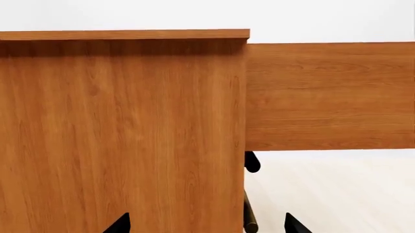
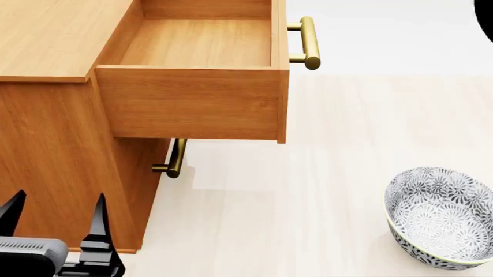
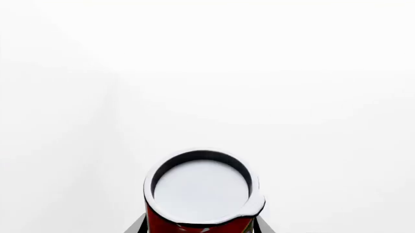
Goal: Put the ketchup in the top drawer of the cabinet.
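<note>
In the right wrist view the ketchup, a red-labelled tin with a silver-grey top, stands between the fingers of my right gripper, which is shut on it against a blank white background. The head view shows neither the can nor that gripper. The orange-brown cabinet stands at the left. Its top drawer is pulled out, with nothing inside and its brass handle at the front. My left gripper is open, low beside the cabinet's side panel, holding nothing.
A grey patterned bowl sits on the pale floor at the lower right. The lower drawer's brass handle juts out under the open drawer. A dark shape cuts into the top right corner of the head view.
</note>
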You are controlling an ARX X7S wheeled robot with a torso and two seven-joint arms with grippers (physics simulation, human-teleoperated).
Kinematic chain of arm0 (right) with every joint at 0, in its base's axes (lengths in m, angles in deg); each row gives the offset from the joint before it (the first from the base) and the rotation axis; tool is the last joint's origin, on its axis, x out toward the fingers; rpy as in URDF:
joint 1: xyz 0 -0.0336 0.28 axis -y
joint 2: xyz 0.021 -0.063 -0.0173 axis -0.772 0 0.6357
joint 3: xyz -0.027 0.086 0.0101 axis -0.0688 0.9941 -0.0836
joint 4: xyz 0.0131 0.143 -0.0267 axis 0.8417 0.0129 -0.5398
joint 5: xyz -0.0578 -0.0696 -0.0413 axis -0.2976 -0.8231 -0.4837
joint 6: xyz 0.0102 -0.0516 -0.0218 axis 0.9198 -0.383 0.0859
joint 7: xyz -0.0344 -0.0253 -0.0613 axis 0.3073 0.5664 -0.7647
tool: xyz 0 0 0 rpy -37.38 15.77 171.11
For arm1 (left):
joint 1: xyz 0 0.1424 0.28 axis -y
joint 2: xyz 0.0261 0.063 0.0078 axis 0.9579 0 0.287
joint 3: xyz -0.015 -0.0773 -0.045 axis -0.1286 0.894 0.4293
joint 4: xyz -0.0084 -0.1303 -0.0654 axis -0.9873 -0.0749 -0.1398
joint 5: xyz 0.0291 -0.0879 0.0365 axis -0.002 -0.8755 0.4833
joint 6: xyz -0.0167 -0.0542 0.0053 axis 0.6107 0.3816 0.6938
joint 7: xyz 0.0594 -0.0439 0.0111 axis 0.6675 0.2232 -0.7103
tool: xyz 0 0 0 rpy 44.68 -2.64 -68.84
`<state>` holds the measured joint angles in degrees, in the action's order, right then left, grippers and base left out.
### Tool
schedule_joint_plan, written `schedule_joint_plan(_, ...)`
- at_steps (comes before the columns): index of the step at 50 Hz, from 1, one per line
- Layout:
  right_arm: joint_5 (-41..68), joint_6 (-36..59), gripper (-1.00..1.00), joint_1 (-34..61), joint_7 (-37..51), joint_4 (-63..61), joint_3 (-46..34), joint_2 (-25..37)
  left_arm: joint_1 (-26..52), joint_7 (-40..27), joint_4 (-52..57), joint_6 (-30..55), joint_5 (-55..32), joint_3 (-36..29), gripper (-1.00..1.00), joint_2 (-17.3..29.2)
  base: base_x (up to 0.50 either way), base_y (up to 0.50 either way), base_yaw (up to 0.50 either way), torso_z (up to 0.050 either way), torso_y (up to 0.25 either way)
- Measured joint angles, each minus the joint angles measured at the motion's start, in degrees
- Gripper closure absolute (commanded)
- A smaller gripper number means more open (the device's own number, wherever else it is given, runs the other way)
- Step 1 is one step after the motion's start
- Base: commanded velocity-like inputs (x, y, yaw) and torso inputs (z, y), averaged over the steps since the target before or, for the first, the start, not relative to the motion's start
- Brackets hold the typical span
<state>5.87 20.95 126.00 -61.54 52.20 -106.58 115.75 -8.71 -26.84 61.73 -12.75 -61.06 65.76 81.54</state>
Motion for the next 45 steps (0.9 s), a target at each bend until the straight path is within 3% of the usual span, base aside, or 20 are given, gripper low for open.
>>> schedule_joint_plan(18,-5.1,-4.2,1.0,12.8,-12.5,27.4,-5.6,-12.2,0.0,-0.5,0.5,0.2,-0.2,-0.5,-1.0,0.1,0.0,0.0,0.0,0.0,0.0)
schedule_joint_plan(30,-9.3,-11.5,1.0,22.5,-24.1,53.9,-8.2,-21.6,0.0,-0.8,0.5,0.1,-0.3,-0.7,-1.0,0.2,0.0,0.0,0.0,0.0,0.001)
schedule_joint_plan(45,-22.8,-10.4,1.0,26.9,-36.4,68.2,-0.9,-28.4,0.1,-1.1,-0.1,-0.2,-0.4,-1.1,-1.0,0.1,0.0,0.0,0.0,0.0,0.0)
